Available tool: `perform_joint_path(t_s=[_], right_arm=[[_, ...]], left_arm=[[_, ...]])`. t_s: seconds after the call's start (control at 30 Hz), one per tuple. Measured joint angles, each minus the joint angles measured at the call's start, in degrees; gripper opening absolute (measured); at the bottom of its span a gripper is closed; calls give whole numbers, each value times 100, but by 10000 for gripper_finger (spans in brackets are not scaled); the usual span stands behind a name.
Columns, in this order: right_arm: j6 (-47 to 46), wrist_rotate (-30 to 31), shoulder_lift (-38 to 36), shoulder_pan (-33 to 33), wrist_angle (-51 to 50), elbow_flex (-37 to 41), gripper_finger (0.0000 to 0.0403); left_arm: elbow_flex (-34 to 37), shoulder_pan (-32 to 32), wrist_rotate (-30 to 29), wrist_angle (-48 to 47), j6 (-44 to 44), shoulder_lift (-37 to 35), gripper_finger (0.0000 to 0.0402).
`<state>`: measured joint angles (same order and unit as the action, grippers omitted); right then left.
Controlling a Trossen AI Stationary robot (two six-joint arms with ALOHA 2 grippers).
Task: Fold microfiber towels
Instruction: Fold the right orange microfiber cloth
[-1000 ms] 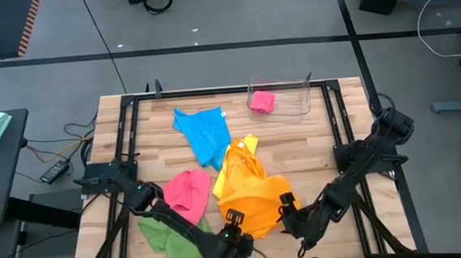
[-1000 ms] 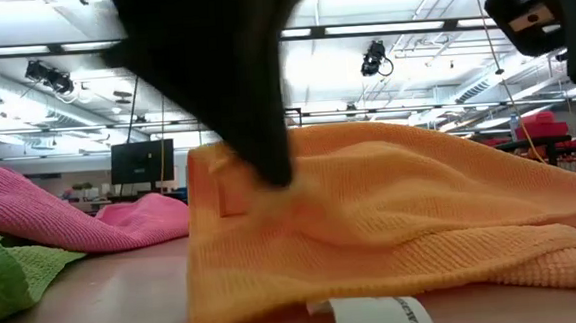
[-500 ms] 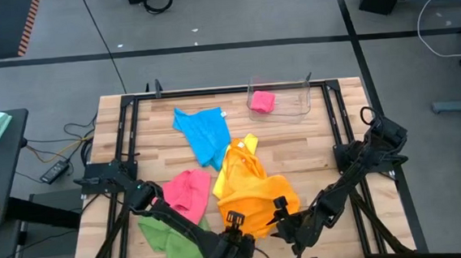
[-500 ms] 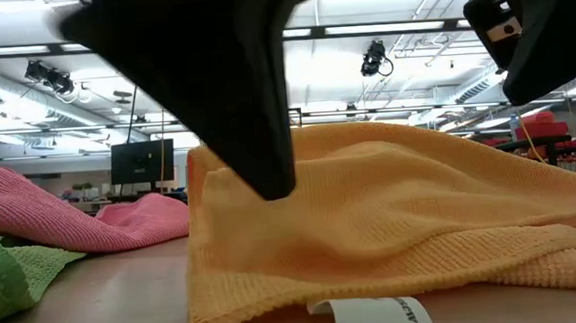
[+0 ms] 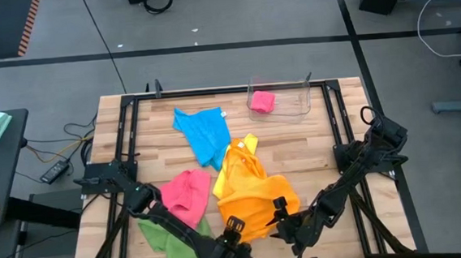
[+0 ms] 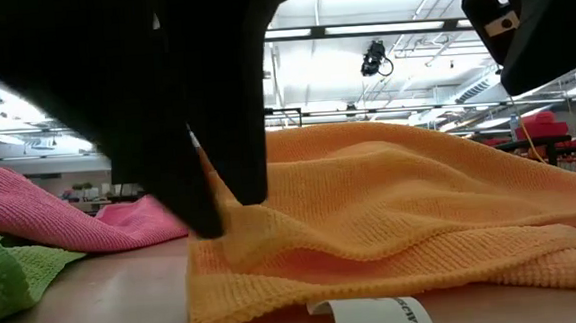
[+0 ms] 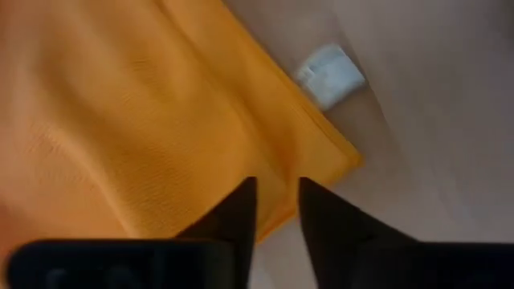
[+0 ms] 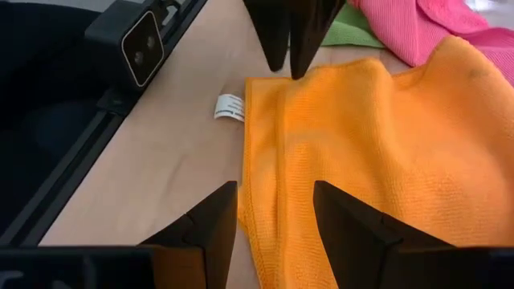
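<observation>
Both grippers at table's near edge: left gripper (image 5: pixel 234 227) w/ fingers slightly parted, holding nothing, poised over the orange towel (image 5: pixel 251 194) corner by its white tag (image 8: pixel 230 107). Right gripper (image 5: pixel 284 220) just beside, jaws apart and empty. Towel runs away from both toward table centre; left is nearer the corner.

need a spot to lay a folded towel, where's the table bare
Bare wood lies right of the orange towel and below the clear bin, out to the table frame. A smaller patch sits left of the blue towel, above the pink towel. The front is crowded: left gripper, right gripper, green towel.
</observation>
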<state>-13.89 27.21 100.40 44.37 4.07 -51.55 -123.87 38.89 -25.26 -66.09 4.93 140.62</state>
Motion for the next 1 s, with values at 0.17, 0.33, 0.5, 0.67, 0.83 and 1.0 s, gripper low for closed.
perform_joint_path(t_s=[0.17,0.33,0.5,0.67,0.83,1.0], right_arm=[[-40,2,0,-14,12,-1,174],[-48,-1,0,-7,31,-2,174],[-49,-2,0,-10,36,-2,174],[-94,-2,0,-9,39,-2,174],[-90,-3,-2,-10,40,-2,174],[-96,-3,-2,-10,40,-2,174]], left_arm=[[76,71,-322,-259,-682,0,189],[75,241,-1237,-443,-1340,0,206],[156,360,-1339,-446,-2090,-8,195],[704,420,-1756,-403,-2300,0,190],[1087,476,-2377,41,-2360,3,193],[1125,529,-2411,322,-2042,0,184]])
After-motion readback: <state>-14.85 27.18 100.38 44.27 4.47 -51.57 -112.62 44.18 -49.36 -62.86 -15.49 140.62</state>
